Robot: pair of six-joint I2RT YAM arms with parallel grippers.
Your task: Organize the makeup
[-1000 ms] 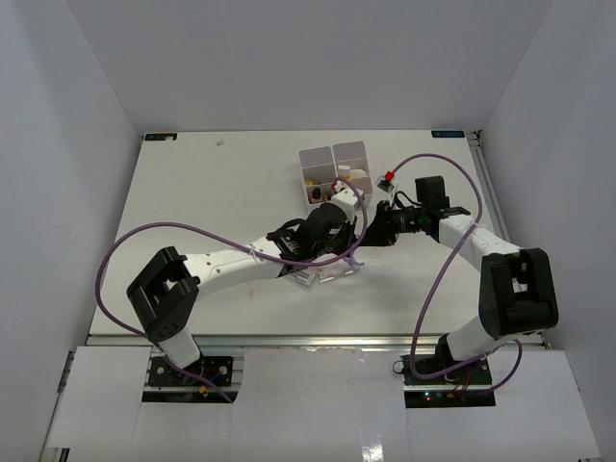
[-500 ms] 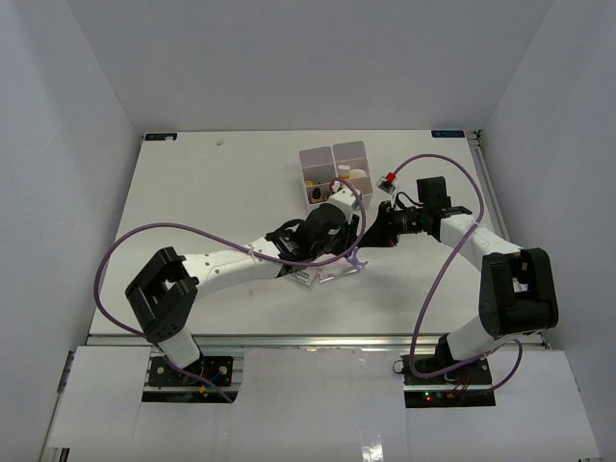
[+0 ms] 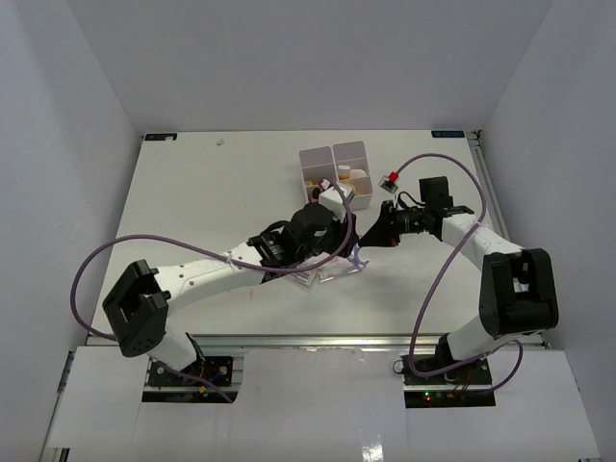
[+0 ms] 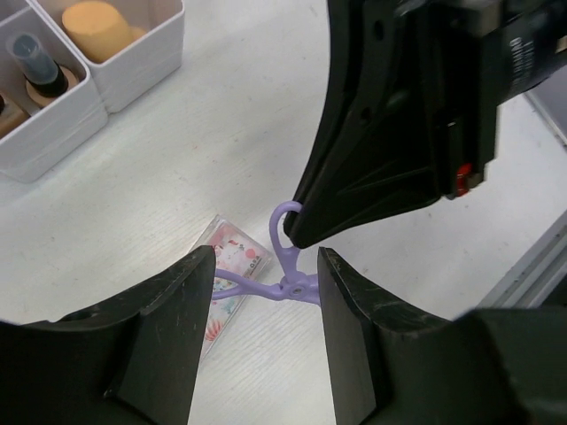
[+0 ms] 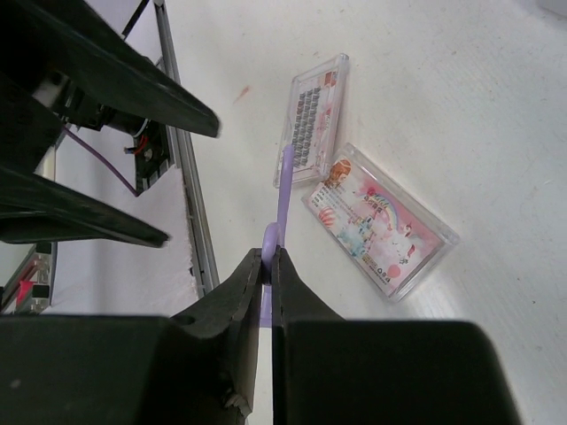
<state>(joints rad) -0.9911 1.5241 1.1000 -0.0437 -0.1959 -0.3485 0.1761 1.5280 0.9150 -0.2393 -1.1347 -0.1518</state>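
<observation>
**Ana:** Pale walls box in a white tabletop (image 3: 212, 192), seen from above. What sits where?

**Ben:** The white box (image 3: 335, 173) is at upper centre. Below it the left gripper (image 3: 339, 234) and right gripper (image 3: 366, 241) meet tip to tip over the purple tool (image 3: 358, 260). Two flat packets (image 3: 322, 274) lie just left of it.

**Ana:** Any change from a second ago?

**Ben:** Yes. The left arm's elbow has swung toward the lower left. Its jaws were closed around the tool then and now stand spread. The right jaws have closed.

**Ana:** And the left wrist view?

**Ben:** The left fingers (image 4: 159, 336) fill the bottom edge, spread and touching nothing. Between them is the purple tool (image 4: 292, 285). The right gripper (image 4: 301, 232) reaches in from the upper right, its tip pinching the tool's loop. One arm of the tool crosses a pink-printed packet (image 4: 229, 266). At upper left, the white box (image 4: 106, 84) holds a tan sponge (image 4: 96, 19) in one compartment and a dark-capped bottle (image 4: 40, 71) in the next.

**Ana:** Right wrist?

**Ben:** The right jaws are pressed together on the purple tool (image 5: 285, 186) at lower centre. Its stem runs up to a grid-patterned packet (image 5: 312, 119), and the pink-printed packet (image 5: 381, 230) is beside it, at centre right. The left fingers (image 5: 115, 80) are dark shapes at upper left.
</observation>
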